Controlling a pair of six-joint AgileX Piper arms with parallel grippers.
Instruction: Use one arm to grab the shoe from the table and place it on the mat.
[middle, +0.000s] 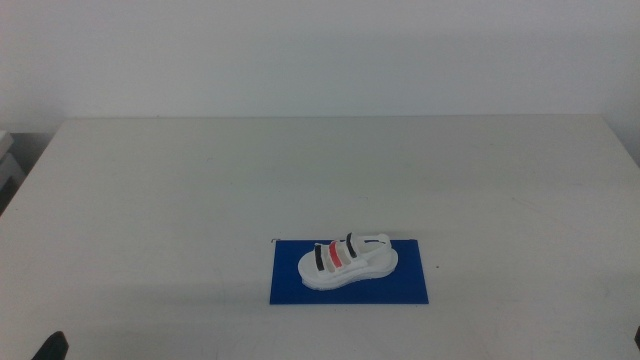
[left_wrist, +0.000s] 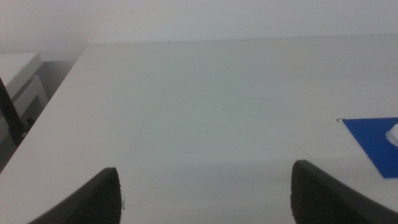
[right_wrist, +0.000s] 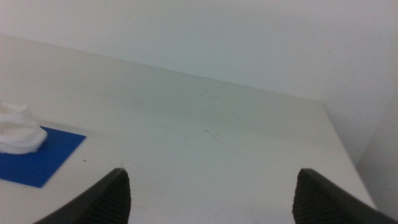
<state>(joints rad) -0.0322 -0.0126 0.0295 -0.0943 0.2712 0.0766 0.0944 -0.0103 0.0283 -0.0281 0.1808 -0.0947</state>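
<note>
Both my sets of fingers, left and right, sit spread wide and empty over bare table. Shoe is already on the mat, off to their side. Looks done, nothing left to grab.

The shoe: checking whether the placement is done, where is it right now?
In the middle view the shoe lies on the mat, near the table's front edge, slightly right of centre, no gripper touching it.
</note>
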